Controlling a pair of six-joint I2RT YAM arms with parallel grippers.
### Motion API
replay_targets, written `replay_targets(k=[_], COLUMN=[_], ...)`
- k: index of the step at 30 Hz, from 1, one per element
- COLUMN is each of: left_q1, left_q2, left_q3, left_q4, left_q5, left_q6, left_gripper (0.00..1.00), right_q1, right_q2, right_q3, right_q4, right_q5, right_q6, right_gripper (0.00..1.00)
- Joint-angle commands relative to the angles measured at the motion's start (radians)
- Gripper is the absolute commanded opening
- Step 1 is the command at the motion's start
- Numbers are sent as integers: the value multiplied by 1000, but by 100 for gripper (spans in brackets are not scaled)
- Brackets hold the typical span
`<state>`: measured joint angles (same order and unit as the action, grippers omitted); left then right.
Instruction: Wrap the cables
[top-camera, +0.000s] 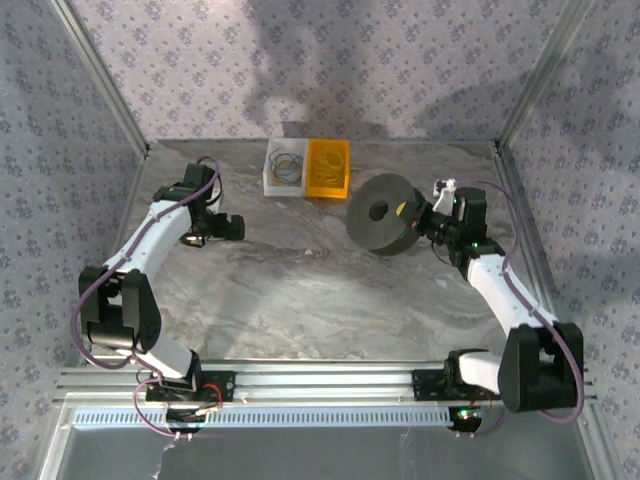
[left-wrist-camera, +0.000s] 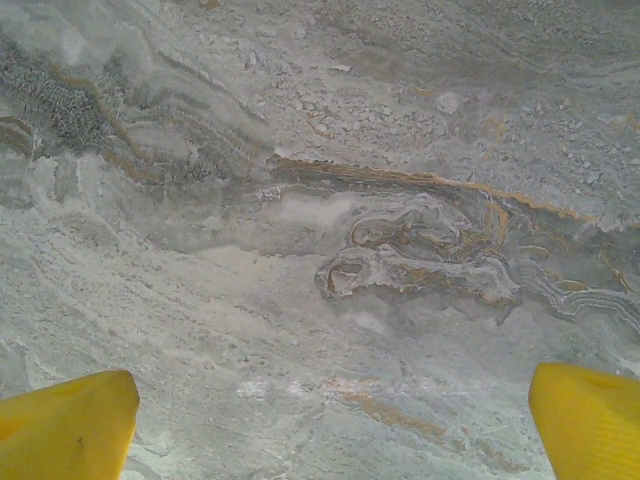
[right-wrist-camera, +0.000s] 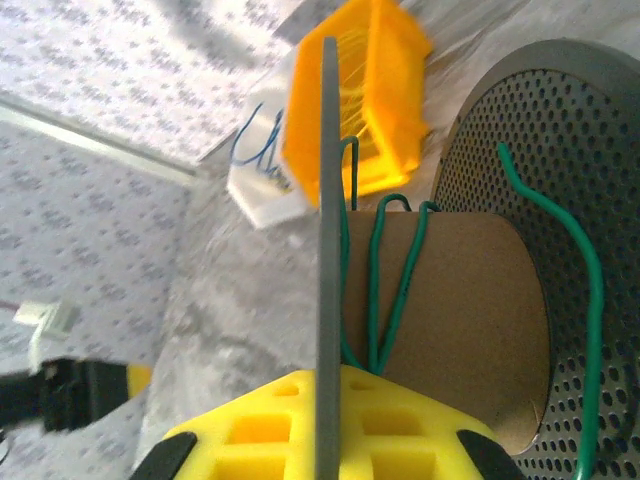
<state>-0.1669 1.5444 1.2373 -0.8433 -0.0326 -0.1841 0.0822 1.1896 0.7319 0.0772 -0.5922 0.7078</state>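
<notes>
No legible text or labels

Left arm (top-camera: 150, 235) at frame left and right arm (top-camera: 495, 285) at frame right: white link shells, black joint housings, thick purple cables (top-camera: 84, 300) trailing off each. Small green light (top-camera: 476, 240) on right arm. Left gripper (left-wrist-camera: 325, 430) fingers (left-wrist-camera: 70, 425) plain yellow, right gripper (right-wrist-camera: 320, 430) yellow with square recesses

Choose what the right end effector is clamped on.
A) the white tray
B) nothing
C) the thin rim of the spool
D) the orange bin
C: the right wrist view shows the spool's thin grey rim pinched in the right end effector, next to green wire on the cardboard core.
</notes>
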Motion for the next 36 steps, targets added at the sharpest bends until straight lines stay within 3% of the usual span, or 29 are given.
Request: replay_targets(k=[1, 10, 19, 24, 31, 36], left_q1=[-6, -7, -8, -8, -10, -10], left_q2=[-29, -53, -67, -71, -76, -72], left_q3=[33, -2, -7, -10, -16, -15], left_q4=[-37, -28, -39, -44, -46, -43], left_q5=[-14, 2, 2, -3, -4, -6], left_q6=[14, -8, -8, -7, -8, -10], left_gripper=[100, 100, 100, 100, 100, 100], right_q1=[46, 267, 287, 295, 294, 297], right_q2=[-39, 135, 332, 451, 507, 497], right_q3=[-46, -44, -1, 25, 69, 157], right_q4=[15, 156, -19, -1, -34, -208], right_q5=[-138, -210, -138, -98, -66, -18], right_q6=[92, 188, -71, -138, -188, -301], right_gripper=[0, 0, 0, 0, 15, 32])
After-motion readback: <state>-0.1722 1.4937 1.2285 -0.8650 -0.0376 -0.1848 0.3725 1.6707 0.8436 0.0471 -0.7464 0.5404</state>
